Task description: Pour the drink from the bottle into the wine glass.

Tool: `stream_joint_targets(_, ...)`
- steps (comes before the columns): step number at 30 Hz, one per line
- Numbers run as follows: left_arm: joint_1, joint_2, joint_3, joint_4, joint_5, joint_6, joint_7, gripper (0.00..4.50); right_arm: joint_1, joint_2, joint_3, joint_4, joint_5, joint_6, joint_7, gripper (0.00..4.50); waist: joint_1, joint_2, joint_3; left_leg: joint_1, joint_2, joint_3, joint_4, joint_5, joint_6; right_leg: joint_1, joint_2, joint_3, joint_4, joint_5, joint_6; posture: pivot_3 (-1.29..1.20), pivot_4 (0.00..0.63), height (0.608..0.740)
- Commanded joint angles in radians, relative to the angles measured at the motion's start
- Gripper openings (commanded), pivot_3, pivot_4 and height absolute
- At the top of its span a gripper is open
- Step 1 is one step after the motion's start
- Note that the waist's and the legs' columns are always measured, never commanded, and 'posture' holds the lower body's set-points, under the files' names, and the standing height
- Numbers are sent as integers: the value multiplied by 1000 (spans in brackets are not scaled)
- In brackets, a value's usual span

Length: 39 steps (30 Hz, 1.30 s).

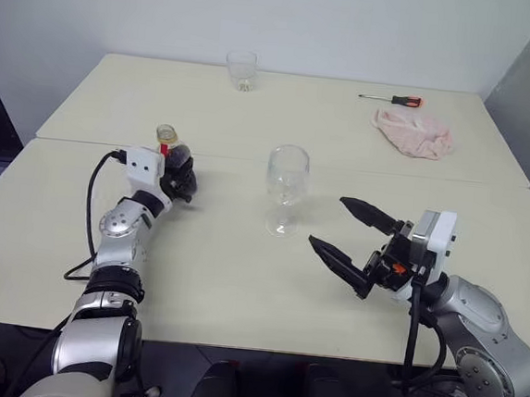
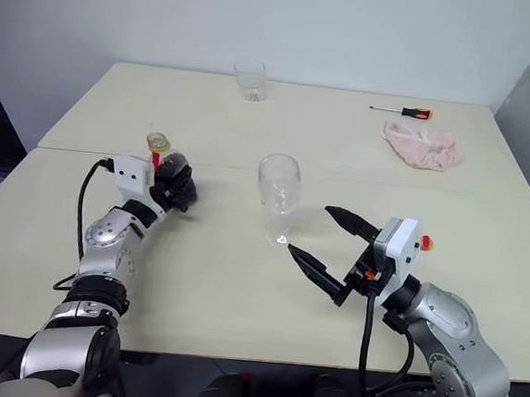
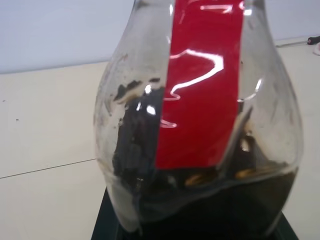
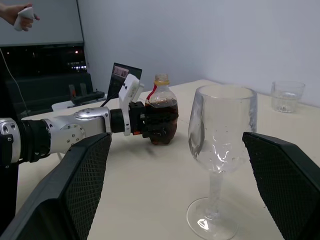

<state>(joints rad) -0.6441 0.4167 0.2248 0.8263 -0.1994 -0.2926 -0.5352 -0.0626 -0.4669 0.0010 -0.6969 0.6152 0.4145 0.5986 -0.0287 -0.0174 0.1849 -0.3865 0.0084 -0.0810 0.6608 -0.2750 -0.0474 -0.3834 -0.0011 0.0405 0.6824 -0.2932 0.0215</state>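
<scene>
The left end effector (image 1: pixel 181 180) is clamped around the bottle (image 1: pixel 170 158), upright near the desk's (image 1: pixel 238 289) left edge, ready to lift and pour, while the right end effector (image 1: pixel 350 234) waits wide open and empty beside the glass (image 1: pixel 286 188) mid-desk, probably to steady it.

Two pale tables (image 1: pixel 239 280) stand pushed together, one near and one far. On the near one the bottle (image 1: pixel 177 168) stands at the left and the wine glass (image 1: pixel 286 189) in the middle. On the far one are a short glass (image 1: pixel 242 70), a screwdriver (image 1: pixel 392 99) and a pink cloth (image 1: pixel 414 134) at the right.
</scene>
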Motion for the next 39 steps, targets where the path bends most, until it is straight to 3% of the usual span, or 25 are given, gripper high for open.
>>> stream_joint_targets(1,-53,41,-19,-36,19,-27,-38,1048,-18,-3,-24,-25,7,-22,-4,4500,0,0,0,0,0,0,0,0,0,0,0,0,0,0,0,0,150,740)
stream_joint_targets(19,-400,75,-189,92,123,-53,-314,1048,-53,-5,-42,-29,13,6,-48,4500,-1,0,0,-9,-2,0,2,0,0,-6,3,-1,0,1,1,0,150,740)
stream_joint_targets(39,-662,24,-302,341,259,-327,-479,1048,-130,0,-40,-4,16,40,-98,4500,-2,0,0,-12,-13,-2,3,0,0,-8,0,-1,0,0,1,0,150,740)
